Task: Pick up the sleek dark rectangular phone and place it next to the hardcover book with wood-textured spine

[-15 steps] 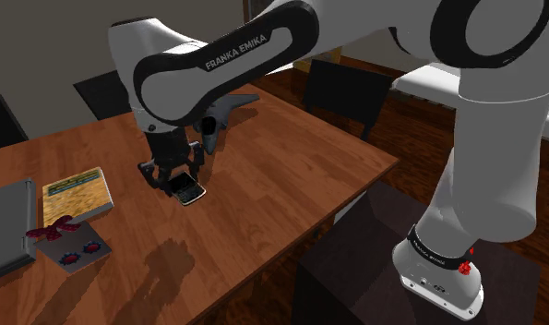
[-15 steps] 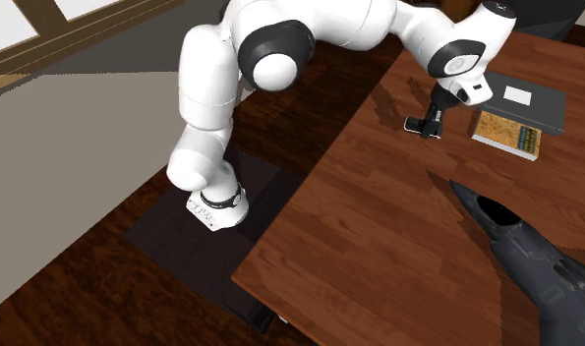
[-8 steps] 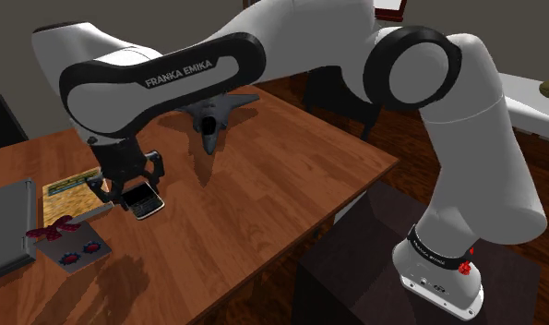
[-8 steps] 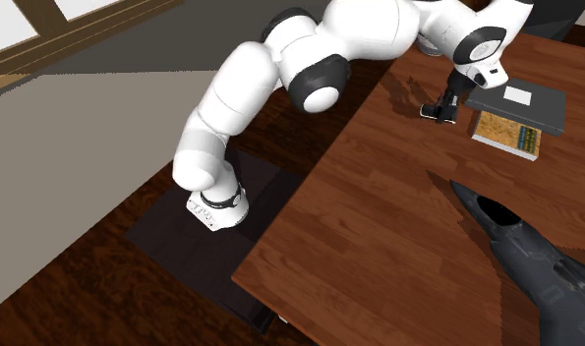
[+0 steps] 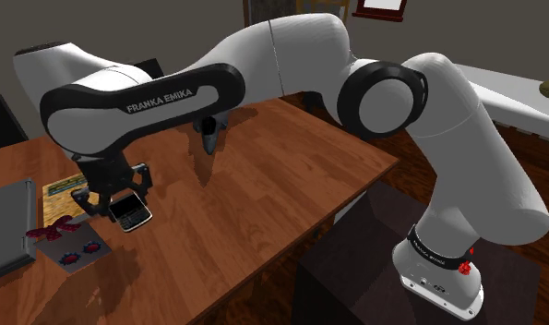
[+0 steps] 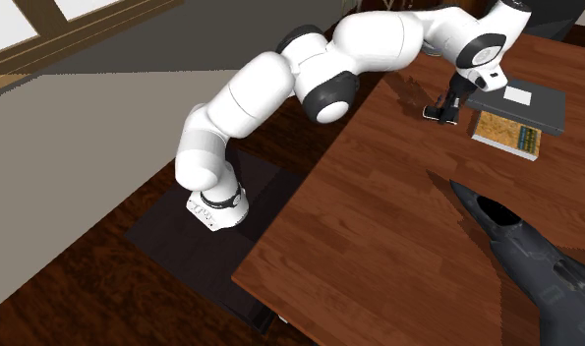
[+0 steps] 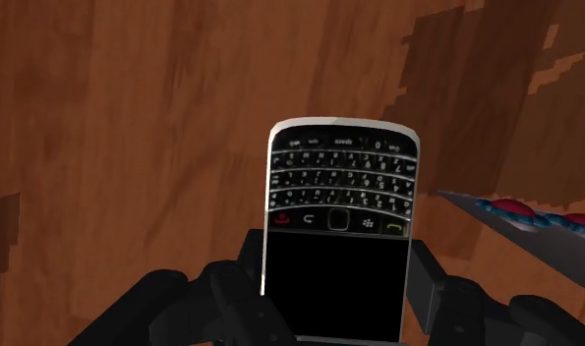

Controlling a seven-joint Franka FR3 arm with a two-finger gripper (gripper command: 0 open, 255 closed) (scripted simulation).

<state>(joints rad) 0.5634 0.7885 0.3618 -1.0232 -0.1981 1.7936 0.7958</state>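
The dark keypad phone (image 7: pixel 339 226) is clasped between the 2 fingers of the hand (image 5: pixel 123 205), seemingly just off the wooden worktop (image 5: pixel 272 175) and just right of the wood-patterned book (image 5: pixel 62 191) in the shoulder view, so I judge the carry nearly done. Next it should be lowered flat beside the book, clear of the grey card with red pieces (image 5: pixel 74 247), then released. A grey model jet (image 5: pixel 208 135) lies further off, and dark plank floor (image 6: pixel 84 285) surrounds the stand.

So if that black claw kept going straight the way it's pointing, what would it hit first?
Probably the bare wooden table; the phone the gripper clasps sticks out past its fingers, so that would touch first. The gap is hard to judge.
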